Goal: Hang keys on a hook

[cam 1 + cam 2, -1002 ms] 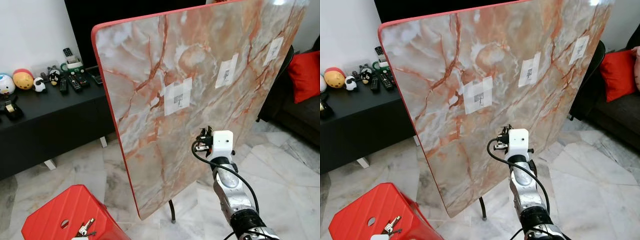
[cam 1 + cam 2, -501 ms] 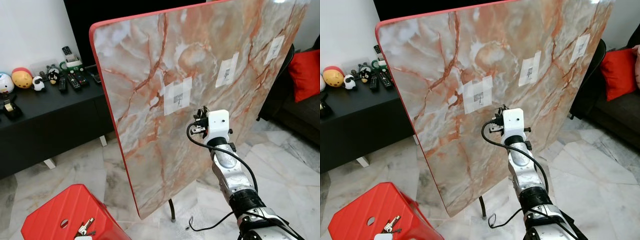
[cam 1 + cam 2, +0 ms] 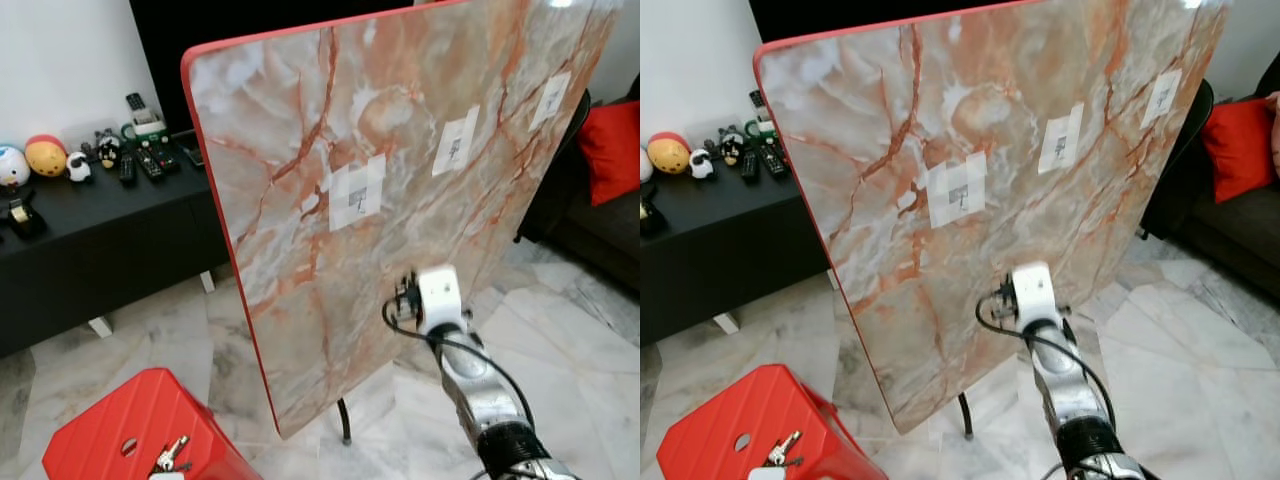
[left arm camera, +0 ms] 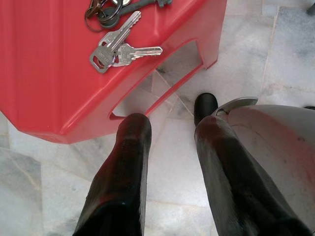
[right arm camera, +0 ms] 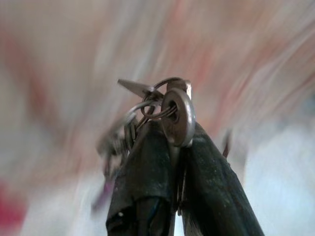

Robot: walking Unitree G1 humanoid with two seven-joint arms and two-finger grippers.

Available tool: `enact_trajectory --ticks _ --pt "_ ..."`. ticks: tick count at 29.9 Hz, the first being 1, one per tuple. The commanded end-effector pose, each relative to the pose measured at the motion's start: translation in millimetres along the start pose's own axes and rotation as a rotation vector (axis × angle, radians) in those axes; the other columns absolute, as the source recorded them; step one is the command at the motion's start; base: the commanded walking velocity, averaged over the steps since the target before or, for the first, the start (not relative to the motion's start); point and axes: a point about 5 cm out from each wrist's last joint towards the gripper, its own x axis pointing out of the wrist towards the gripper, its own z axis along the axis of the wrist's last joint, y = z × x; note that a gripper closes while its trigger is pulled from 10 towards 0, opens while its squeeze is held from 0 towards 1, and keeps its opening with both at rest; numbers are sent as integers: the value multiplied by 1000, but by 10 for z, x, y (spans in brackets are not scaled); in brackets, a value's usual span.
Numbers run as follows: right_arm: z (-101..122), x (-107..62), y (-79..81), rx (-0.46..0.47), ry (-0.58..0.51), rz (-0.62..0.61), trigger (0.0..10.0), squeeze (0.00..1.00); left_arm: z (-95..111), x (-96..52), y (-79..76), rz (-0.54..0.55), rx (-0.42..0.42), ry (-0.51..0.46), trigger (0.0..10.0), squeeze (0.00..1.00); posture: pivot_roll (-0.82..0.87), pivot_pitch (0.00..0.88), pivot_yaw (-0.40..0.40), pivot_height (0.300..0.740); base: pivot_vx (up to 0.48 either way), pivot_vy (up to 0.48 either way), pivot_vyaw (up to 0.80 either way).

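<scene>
So far you have only the pickup done: your right hand (image 5: 172,147) is clamped on a bunch of keys (image 5: 165,110), held up near the tilted marble board (image 3: 300,120), just below its taped hook (image 3: 357,196). Hanging them is left; your left hand (image 4: 170,147) hangs open beside the red stool (image 4: 44,73), where more keys (image 4: 118,46) lie.

Red stool (image 3: 110,425), black cabinet (image 3: 100,240)

A tabletop panel (image 3: 400,190) stands tilted on edge in the middle, with a stool (image 3: 110,430) near left bearing a bunch of keys (image 3: 170,457). A low cabinet (image 3: 100,235) carrying remotes (image 3: 150,165) lies far left, behind the panel's edge. The right gripper (image 5: 172,132) sits before the panel's lower part, and a sofa (image 3: 600,200) lies far right.
</scene>
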Motion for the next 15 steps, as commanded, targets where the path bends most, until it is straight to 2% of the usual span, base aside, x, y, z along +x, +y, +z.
enact_trajectory --ticks 1,2,4,5,7,8,9,10,12,13,14,15 --pt "-210 -27 63 -35 107 51 10000 0 -29 -4 -10 -9 7 13 10000 0 47 0 -35 740 0 0 0" --pt "-350 -57 101 -49 174 84 10000 0 -26 -3 -11 -9 6 13 10000 0 47 0 -33 740 0 0 0" --pt "-705 -171 209 -138 375 204 10000 0 -24 -3 -7 -11 6 13 10000 0 42 0 -30 740 0 0 0" --pt "-800 -212 214 -173 434 226 10000 0 -24 -2 -5 -11 5 14 10000 0 39 0 -28 740 0 0 0" --pt "-846 -234 210 -193 464 234 10000 0 -23 -2 -6 -12 5 14 10000 0 38 0 -28 740 0 0 0" --pt "-877 -248 197 -149 482 214 10000 0 -24 -2 -7 -13 5 15 10000 0 39 0 -28 740 0 0 0" --pt "-904 -257 196 55 501 158 10000 0 -25 -2 -8 -19 5 16 10000 0 40 0 -28 740 0 0 0" --pt "-904 -257 196 55 501 158 10000 0 -25 -2 -8 -19 5 16 10000 0 40 0 -28 740 0 0 0" --pt "-937 -271 232 354 515 92 10000 0 -27 -3 -7 -24 6 17 10000 0 37 0 -29 740 0 0 0" --pt "-937 -271 232 354 515 92 10000 0 -27 -3 -7 -24 6 17 10000 0 37 0 -29 740 0 0 0" --pt "-960 -282 232 507 516 46 10000 0 -28 -3 -6 -25 6 17 10000 0 41 0 -28 740 0 0 0" --pt "-1050 -331 204 525 547 -1 10000 0 -30 -3 -5 -25 5 18 10000 0 41 0 -28 740 0 0 0"
